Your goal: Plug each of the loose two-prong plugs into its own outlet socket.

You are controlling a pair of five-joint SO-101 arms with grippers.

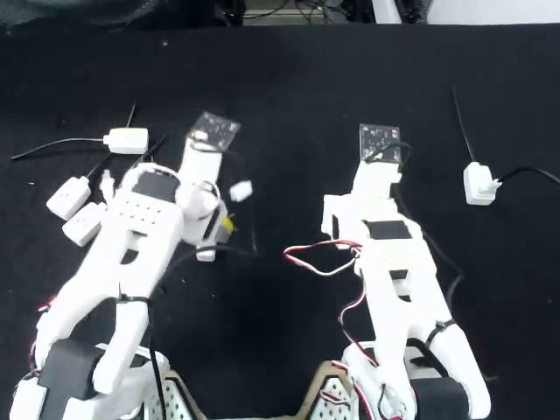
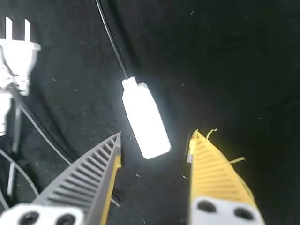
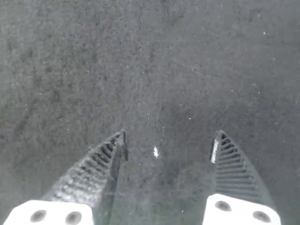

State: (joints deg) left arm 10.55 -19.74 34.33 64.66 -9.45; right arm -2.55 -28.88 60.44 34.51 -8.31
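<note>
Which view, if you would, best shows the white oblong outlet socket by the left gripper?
The left wrist view: the white oblong outlet socket lies whole, thin black cord attached, ahead of the open left gripper. In the high view a small white piece beside that arm may be it. The right wrist view faces dark cloth.

A: Left half of the table [image 1: 289,79]?
B: Left arm [image 1: 131,245] extends beside a cluster of white blocks [image 1: 68,197]; one corded plug [image 1: 127,138] lies just beyond.
A: Right?
B: Right arm [image 1: 394,254] central; a corded adapter [image 1: 479,184] well apart, right.
</note>
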